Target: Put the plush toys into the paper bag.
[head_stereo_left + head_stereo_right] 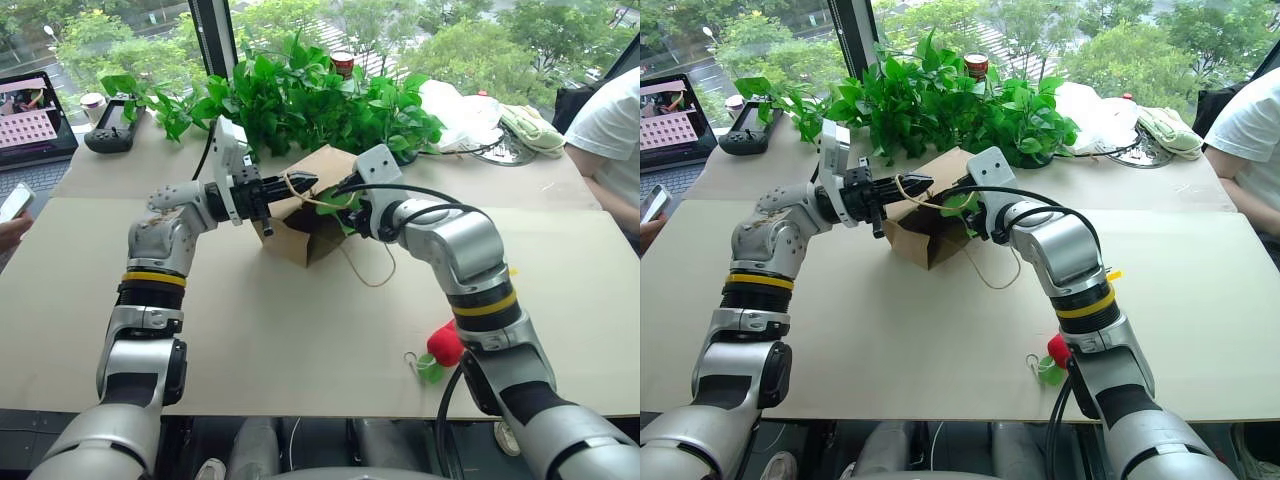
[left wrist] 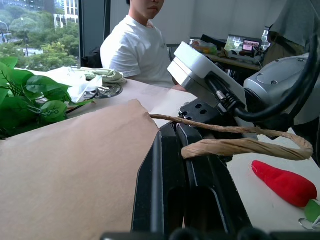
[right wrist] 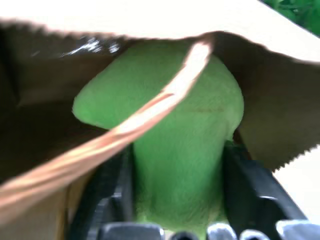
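Left gripper (image 1: pixel 300 184): jaws together, clamped on the twisted cord handle (image 2: pixel 240 146) of the paper bag, holding the bag's upper edge up off the tabletop.
Paper bag (image 1: pixel 300 240): brown kraft, tipped so its mouth faces the right gripper; its body hangs just below the left jaws, and its second cord loop (image 1: pixel 370 270) trails down onto the tabletop.
Right gripper (image 3: pixel 177 220): pushed into the bag's mouth, jaws apart on either side of the green plush toy; whether they press it or have let go cannot be told.
Green plush toy (image 3: pixel 175 145): between the right jaws, its rounded end past the jaw tips and inside the bag's opening, with a cord handle crossing in front of it.
Red chili plush toy (image 1: pixel 444 345): lying on the tabletop (image 1: pixel 280 340) well apart from both jaws, beside the right forearm, green stem end (image 1: pixel 431 370) toward the near edge.
Leafy plants (image 1: pixel 300 100): just beyond the bag, behind both jaws.
Person (image 1: pixel 612 130): seated at the far right side, in a white shirt.
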